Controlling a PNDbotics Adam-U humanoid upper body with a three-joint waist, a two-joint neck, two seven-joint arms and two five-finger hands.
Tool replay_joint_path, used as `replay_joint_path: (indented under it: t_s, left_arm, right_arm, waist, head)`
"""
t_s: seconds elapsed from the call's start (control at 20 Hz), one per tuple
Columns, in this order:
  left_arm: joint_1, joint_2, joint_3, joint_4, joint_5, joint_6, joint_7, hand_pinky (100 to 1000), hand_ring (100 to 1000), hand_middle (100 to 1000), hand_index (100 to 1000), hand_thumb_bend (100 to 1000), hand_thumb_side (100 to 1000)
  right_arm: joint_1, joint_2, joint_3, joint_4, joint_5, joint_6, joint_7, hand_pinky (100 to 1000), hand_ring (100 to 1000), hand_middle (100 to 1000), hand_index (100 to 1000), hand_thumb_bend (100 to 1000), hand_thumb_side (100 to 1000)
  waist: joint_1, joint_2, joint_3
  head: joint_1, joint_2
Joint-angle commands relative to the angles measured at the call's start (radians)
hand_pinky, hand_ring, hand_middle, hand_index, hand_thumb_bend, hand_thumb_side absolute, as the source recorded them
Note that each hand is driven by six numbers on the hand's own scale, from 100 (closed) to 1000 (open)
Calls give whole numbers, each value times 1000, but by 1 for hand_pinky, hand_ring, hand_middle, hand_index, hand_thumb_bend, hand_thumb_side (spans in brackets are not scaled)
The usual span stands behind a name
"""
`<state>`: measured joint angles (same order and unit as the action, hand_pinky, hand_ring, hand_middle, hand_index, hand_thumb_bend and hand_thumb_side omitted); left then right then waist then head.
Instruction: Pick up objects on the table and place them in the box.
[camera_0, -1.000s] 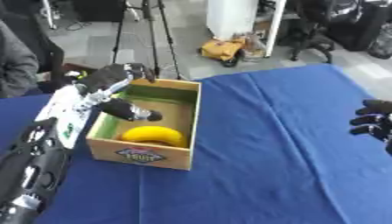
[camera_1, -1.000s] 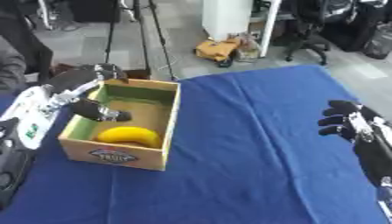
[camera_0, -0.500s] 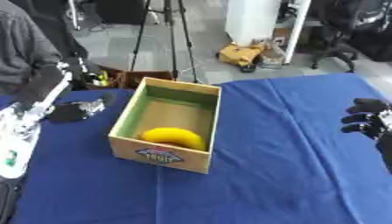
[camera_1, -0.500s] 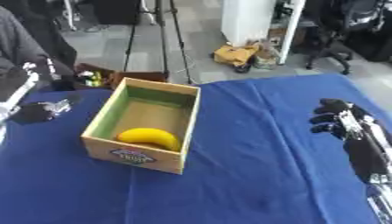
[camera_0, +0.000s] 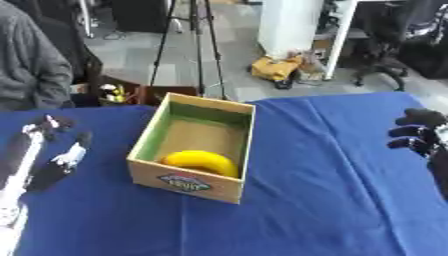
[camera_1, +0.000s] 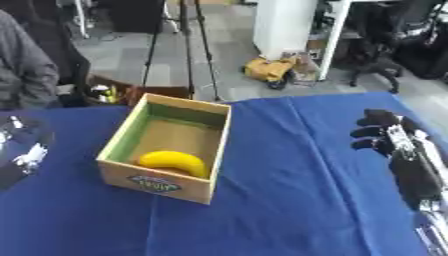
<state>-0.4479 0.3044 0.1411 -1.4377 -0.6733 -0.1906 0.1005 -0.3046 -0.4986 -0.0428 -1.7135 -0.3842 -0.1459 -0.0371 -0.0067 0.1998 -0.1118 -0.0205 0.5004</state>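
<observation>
Left hand (camera_0: 54, 162) low at the left edge on the cloth, beside the box and clear of it, holding nothing. It's blurred, so can't tell if the fingers are apart or curled. Right hand (camera_1: 382, 134) at the right edge, well apart from the box, fingers spread open, empty.

Box (camera_0: 234, 150) sits mid-table, open top, green-lined inside. Banana (camera_0: 199, 162) lies in it against the near wall. That's the only task object I can see, and it's in.

My read: place step is done for the banana, both hands empty, the left still drawing back from the box. No other loose object shows on the cloth in either view, so next move is either find another item outside the frame or call it finished. If there's more, the closer hand goes for it and comes in over the box's open top.

Surface: table with blue cloth (camera_0: 315, 200), a few creases.

Room beyond: grey floor, tripod (camera_0: 194, 47), white pillar (camera_0: 293, 25), yellow thing (camera_0: 278, 69) at its foot, office chair (camera_0: 385, 47), a person's grey sleeve far left.
</observation>
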Motion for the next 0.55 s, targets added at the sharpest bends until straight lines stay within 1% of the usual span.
replay_joint_path:
  t_s: [0.05, 0.15, 0.25, 0.45, 0.55]
  left_arm:
    - [34, 6, -22, -93, 54, 53, -2, 598, 680, 665, 747, 599, 922]
    - [56, 7, -32, -129, 87, 85, -17, 597, 679, 663, 746, 596, 926]
    - [69, 11, -40, -155, 120, 118, -37, 594, 673, 656, 743, 581, 936]
    - [94, 20, -48, -209, 187, 186, -75, 595, 676, 657, 741, 567, 945]
    - [102, 25, -51, -235, 221, 219, -90, 595, 680, 659, 741, 560, 948]
  right_arm:
    - [0, -21, -9, -32, -14, 2, -12, 579, 630, 628, 742, 100, 652]
    - [2, -20, -8, -35, -20, 4, -18, 579, 629, 627, 740, 100, 653]
    - [10, -18, -10, -38, -26, 3, -23, 578, 628, 626, 737, 100, 651]
    - [16, -15, -10, -39, -35, 4, -30, 577, 627, 625, 735, 100, 647]
    - [19, -13, -12, -38, -36, 4, -33, 577, 626, 624, 734, 100, 645]
  waist:
    - [-5, -20, 2]
    - [-6, -24, 1]
    - [-8, -27, -1]
    - [-7, -31, -1]
    - [-6, -30, 0]
  head:
    - [-2, 10]
    - [1, 17]
    - [-3, 18]
    - [2, 19]
    - [1, 25]
